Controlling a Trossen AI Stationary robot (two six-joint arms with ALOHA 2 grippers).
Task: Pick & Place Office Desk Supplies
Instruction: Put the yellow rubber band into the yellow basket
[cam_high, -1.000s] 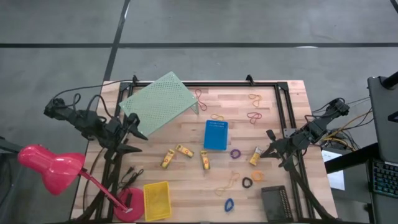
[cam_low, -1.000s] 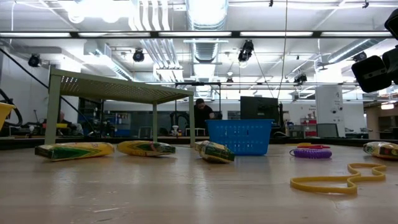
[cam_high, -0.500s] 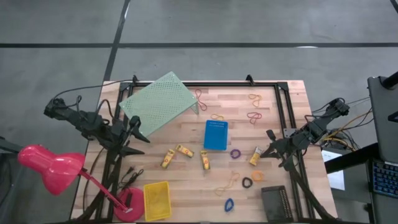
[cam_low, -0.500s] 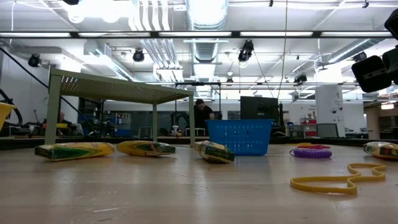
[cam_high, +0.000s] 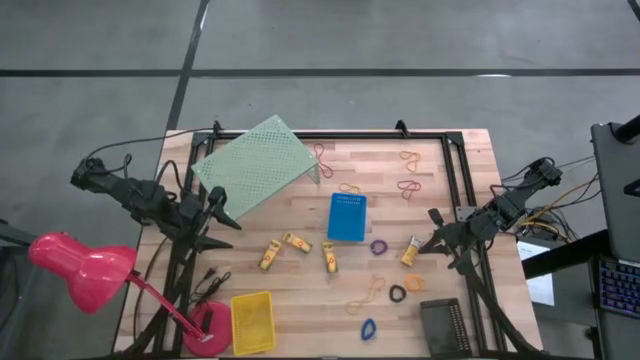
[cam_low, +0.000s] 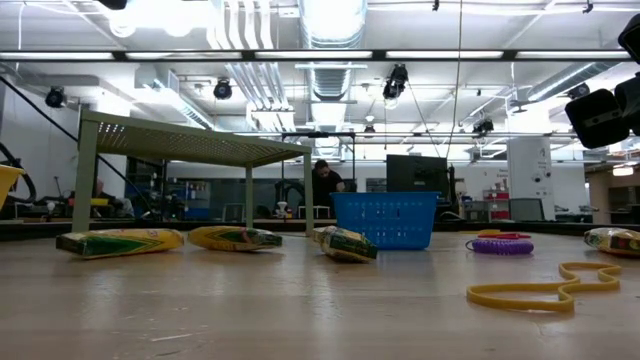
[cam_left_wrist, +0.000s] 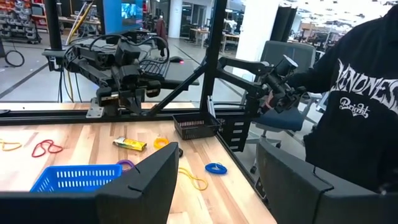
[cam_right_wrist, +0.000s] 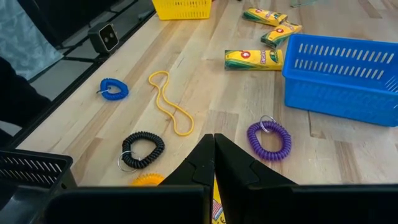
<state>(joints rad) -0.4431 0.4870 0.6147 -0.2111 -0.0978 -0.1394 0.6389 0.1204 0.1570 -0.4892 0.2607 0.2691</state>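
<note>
The blue bin (cam_high: 347, 216) sits near the middle of the wooden bench (cam_high: 440, 180) and serves as the landmark. Three yellow-gold pieces lie on the side of the blue bin toward the yellow bin (cam_high: 252, 322): one (cam_high: 329, 257) just below the blue bin's near edge, a second (cam_high: 296, 242) farther out, a third (cam_high: 269, 255) beyond that. The fourth yellow-gold piece (cam_high: 410, 250) lies on the blue bin's other side, past the purple ring (cam_high: 379, 246), which is close beside the bin's corner. The black ring (cam_high: 398, 294), orange ring (cam_high: 414, 283) and blue ring (cam_high: 368, 328) lie farther from the bin, toward the black bin (cam_high: 445, 326), with a tan rubber band (cam_high: 367, 295) between them and the blue bin. More bands (cam_high: 409, 186) lie beyond the bin's far end.

The right end effector (cam_high: 421, 246), fingers pressed together and empty, hovers just beside the fourth yellow-gold piece. The left end effector (cam_high: 228, 216), fingers partly open and empty, sits well away from the blue bin, next to the pale green riser (cam_high: 252, 165).
</note>
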